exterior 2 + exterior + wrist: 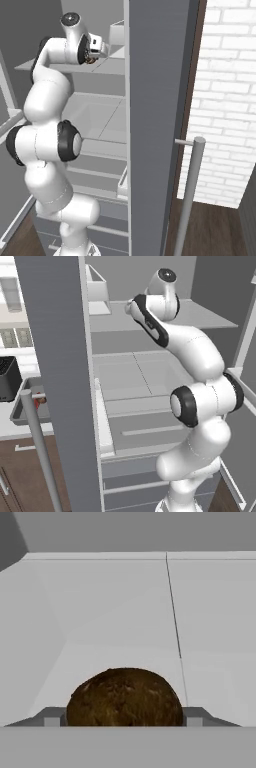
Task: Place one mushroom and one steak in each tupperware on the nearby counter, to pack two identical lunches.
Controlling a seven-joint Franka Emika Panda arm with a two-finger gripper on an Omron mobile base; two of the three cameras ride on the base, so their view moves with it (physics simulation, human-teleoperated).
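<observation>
A rounded dark-brown mushroom (125, 697) lies on a white fridge shelf (115, 612), right in front of the hand camera. My gripper (125, 722) straddles it, with one grey fingertip (52, 719) against each side, so the jaws are shut on it. In the right base view the gripper (102, 48) reaches into the upper fridge shelf. A light-grey tupperware (20, 412) sits on the counter (25, 430) at the left. It is partly hidden by the fridge door, and a sliver of red steak (42, 400) shows inside it.
The open grey fridge door (55, 381) with its long bar handle (40, 456) stands between the arm and the counter. A black box (7, 378) sits behind the tupperware. Fridge shelves and drawers (145, 421) lie below the arm. A brick wall (225, 100) is on the right.
</observation>
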